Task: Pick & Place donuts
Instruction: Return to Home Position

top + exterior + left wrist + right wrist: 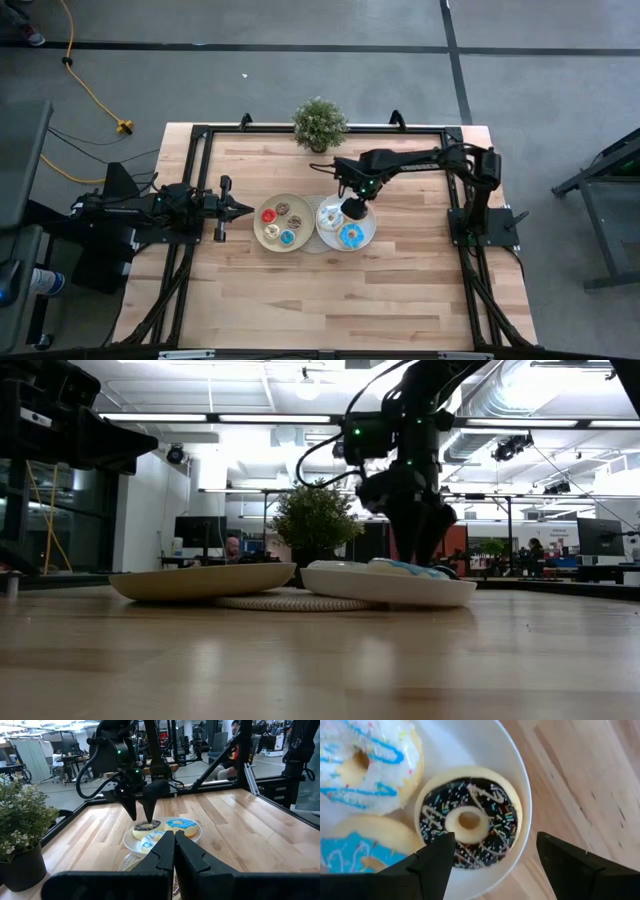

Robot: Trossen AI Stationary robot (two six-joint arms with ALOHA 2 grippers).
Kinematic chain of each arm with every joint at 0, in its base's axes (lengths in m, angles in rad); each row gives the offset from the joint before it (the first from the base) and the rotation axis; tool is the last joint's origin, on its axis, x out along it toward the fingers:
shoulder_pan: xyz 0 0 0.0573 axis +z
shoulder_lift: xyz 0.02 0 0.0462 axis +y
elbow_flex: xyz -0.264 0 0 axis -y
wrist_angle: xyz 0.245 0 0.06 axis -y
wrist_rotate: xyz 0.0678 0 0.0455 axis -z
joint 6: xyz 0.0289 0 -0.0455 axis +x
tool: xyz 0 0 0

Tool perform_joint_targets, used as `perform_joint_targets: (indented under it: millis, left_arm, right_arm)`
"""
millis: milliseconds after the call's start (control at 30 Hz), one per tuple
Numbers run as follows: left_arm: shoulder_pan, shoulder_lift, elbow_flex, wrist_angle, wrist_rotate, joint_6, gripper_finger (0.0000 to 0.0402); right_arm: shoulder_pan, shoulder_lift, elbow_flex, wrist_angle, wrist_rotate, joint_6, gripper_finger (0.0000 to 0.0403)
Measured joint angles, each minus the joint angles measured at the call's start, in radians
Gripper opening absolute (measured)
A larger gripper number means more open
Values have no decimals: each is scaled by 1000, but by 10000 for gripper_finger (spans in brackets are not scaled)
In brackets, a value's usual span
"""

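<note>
On the white plate (485, 750) lie three donuts. They are a dark brown one with sprinkles (469, 822), a white one with blue stripes (362, 765) and a blue one (350, 852). My right gripper (141, 817) points down just above the dark brown donut. It is open, with one finger on either side, and touches nothing. The beige plate (262, 232) to the left holds several small donuts, among them a red one (268, 214). My left gripper (243, 208) waits shut and level at the table's left, off the plates.
A potted plant (320, 124) stands at the table's far edge behind the plates. A woven mat (280, 602) lies under the place where the two plates meet. Black frame rails (196, 190) run along the table's sides. Bare wood lies toward the near edge.
</note>
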Motion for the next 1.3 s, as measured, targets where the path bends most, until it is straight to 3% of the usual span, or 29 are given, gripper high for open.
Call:
perform_joint_targets:
  millis: [433,733,1033,1300]
  left_arm:
    - [0,0,0,0,0,0,0]
    - [0,0,0,0,0,0,0]
    - [0,0,0,0,0,0,0]
    - [0,0,0,0,0,0,0]
  right_arm:
    - [-9,-107,0,-23,22,1,273]
    - [7,-296,-23,5,152,-87,272]
    - [138,-559,-325,268,159,-285,268]
    - [259,-792,-623,559,159,-171,265]
